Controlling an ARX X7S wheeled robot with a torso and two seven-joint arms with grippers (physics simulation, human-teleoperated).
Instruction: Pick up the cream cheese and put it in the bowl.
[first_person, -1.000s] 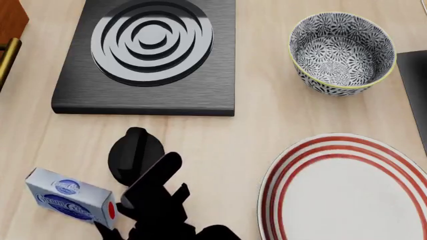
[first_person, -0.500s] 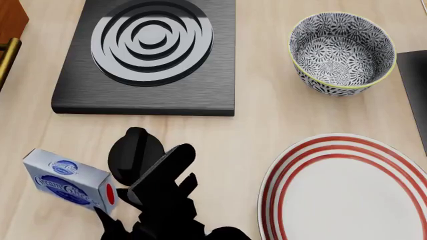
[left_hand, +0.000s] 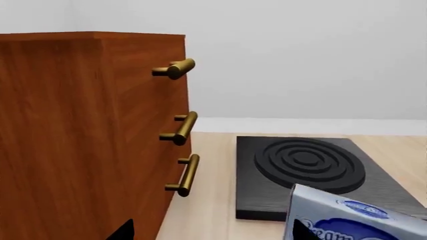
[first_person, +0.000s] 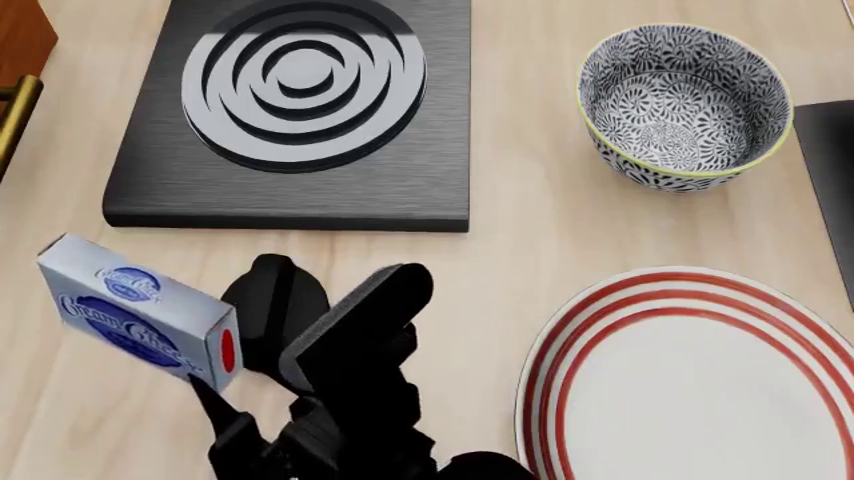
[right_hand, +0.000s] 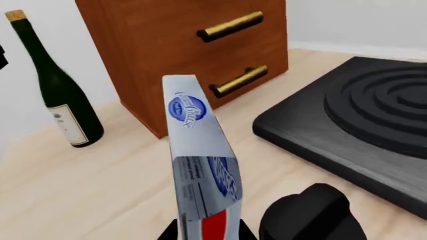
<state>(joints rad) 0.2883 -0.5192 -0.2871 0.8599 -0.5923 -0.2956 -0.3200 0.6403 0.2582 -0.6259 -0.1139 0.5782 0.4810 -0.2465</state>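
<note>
Cream cheese: small rectangular box, silvery-grey w/ blue oval label in white script on the broad face, red dot on the end facing the arm. It sits at the L side of the head view, just below the front-left corner of the dark grey square hob plate w/ pale concentric rings. In the R wrist view the box stands up at a slant, narrow side toward the cam, w/ small print and a red patch near its lower end. Its far end points toward the brown wooden cabinet w/ brass bar handles and is raised off the light wood tabletop.

R gripper: black fingers either side of the box's red end, pinching it. L gripper: two dark tips at the bottom frame edge of the L wrist view, spread wide apart.

Black rounded knob-like piece lies just beside the box, on its R. Small deep bowl, black-and-white floral w/ yellow-green rim, sits well apart at far R. White plate w/ red rings is near R. A dark green corked wine bottle stands L of the cabinet in the R wrist view.
</note>
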